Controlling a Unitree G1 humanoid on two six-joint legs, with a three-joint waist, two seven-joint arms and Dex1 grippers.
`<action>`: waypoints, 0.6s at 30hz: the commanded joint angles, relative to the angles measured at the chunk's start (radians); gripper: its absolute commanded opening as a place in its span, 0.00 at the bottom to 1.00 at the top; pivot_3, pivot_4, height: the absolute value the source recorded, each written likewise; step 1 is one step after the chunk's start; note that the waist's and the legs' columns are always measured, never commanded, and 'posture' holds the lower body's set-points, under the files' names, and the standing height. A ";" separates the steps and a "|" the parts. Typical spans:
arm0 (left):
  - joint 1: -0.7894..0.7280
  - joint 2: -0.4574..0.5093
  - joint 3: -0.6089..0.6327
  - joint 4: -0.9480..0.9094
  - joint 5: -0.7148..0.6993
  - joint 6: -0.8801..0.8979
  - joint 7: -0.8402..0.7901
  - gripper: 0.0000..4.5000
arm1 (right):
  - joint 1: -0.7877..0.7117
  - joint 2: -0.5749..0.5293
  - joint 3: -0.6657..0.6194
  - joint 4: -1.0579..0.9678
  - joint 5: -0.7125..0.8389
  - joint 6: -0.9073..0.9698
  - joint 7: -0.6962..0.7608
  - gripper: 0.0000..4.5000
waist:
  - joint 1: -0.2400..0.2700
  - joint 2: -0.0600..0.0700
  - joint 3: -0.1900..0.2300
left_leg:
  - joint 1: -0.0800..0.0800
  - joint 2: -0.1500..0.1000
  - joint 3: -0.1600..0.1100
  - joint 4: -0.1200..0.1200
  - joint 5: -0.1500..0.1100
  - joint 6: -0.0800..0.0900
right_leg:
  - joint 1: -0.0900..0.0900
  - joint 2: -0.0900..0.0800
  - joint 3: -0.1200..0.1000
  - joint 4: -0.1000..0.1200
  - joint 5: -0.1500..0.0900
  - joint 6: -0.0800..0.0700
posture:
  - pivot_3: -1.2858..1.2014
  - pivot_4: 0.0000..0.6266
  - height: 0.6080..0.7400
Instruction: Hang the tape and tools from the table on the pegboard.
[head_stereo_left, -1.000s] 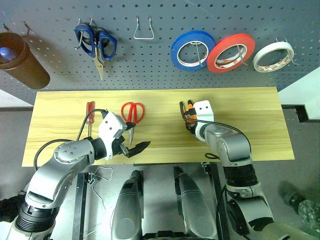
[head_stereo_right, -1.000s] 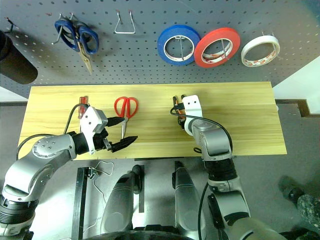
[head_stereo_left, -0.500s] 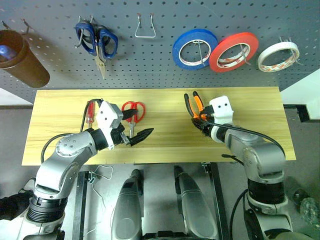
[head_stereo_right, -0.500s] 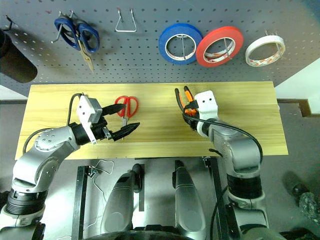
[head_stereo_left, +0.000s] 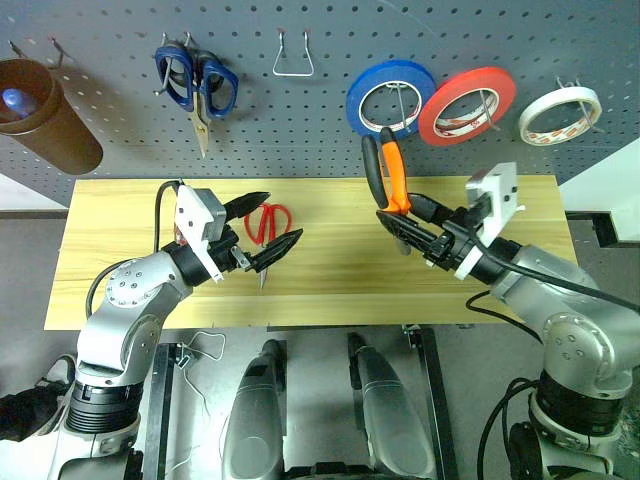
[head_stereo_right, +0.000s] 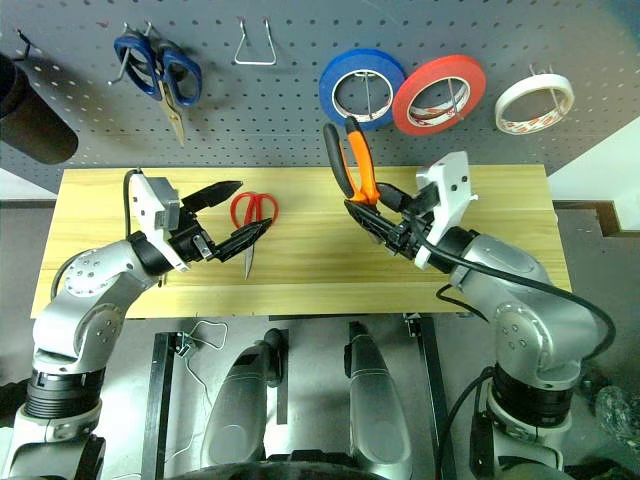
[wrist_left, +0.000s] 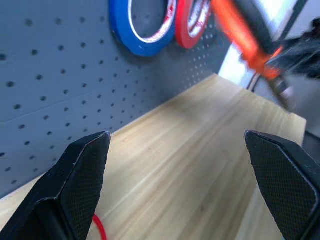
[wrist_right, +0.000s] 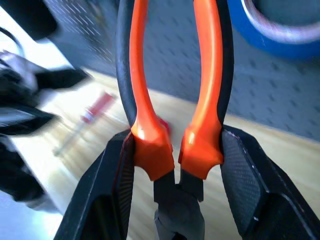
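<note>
Left eye view: pegboard (head_stereo_left: 300, 120) across the top of the frame, light wood tabletop (head_stereo_left: 320, 290) across the middle.
Right gripper (head_stereo_left: 412, 226): right of centre, above the tabletop; fingers clenched on the pliers (head_stereo_left: 385, 175) near the pivot, one finger outside each handle in the right wrist view.
Pliers: orange-and-black handles rising up-frame, their tips overlapping the lower edge of the blue tape roll (head_stereo_left: 390, 98); clear of the tabletop.
Left gripper (head_stereo_left: 268, 224): left of centre, above the tabletop; fingers released and spread wide, nothing between them.
Red-handled scissors (head_stereo_left: 266, 226): flat on the tabletop, left of centre, partly hidden behind the left fingers; blades pointing to the lower edge of the frame.
Red-handled screwdriver (wrist_right: 85, 125): lying on the tabletop, seen past the pliers in the right wrist view.
White-cream tape roll (head_stereo_left: 558, 115): on a hook at the upper right of the pegboard, just right of the red tape roll (head_stereo_left: 467, 105).
Blue-handled scissors (head_stereo_left: 196, 90): hanging at the upper left of the pegboard.
Wire hook (head_stereo_left: 292, 58): bare, top centre-left of the pegboard.
Brown cup (head_stereo_left: 45, 118): far upper left, against the pegboard.
</note>
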 joint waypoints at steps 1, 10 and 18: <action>0.006 -0.017 0.025 -0.007 -0.003 -0.065 -0.004 1.00 | -0.030 -0.015 -0.053 -0.070 0.132 -0.046 -0.006 0.47 | 0.000 -0.001 -0.002 | 0.000 0.000 0.000 0.000 0.000 0.000 | 0.000 0.000 0.000 0.000 0.000 0.000 | 0.55 0.55 0.86; 0.001 -0.063 0.036 0.032 0.017 -0.165 0.032 1.00 | -0.262 0.046 0.038 -0.021 0.138 -0.162 -0.222 0.47 | -0.004 -0.003 -0.006 | 0.000 0.000 0.000 0.009 0.000 0.000 | 0.000 0.000 0.000 0.008 0.001 0.000 | 0.55 0.52 0.86; 0.000 -0.102 0.028 0.043 0.030 -0.205 0.056 1.00 | -0.490 0.129 0.196 0.122 -0.075 -0.301 -0.384 0.47 | -0.003 -0.005 -0.011 | 0.000 0.000 -0.001 0.014 0.002 0.003 | 0.000 0.000 0.000 0.012 0.006 0.000 | 0.54 0.52 0.86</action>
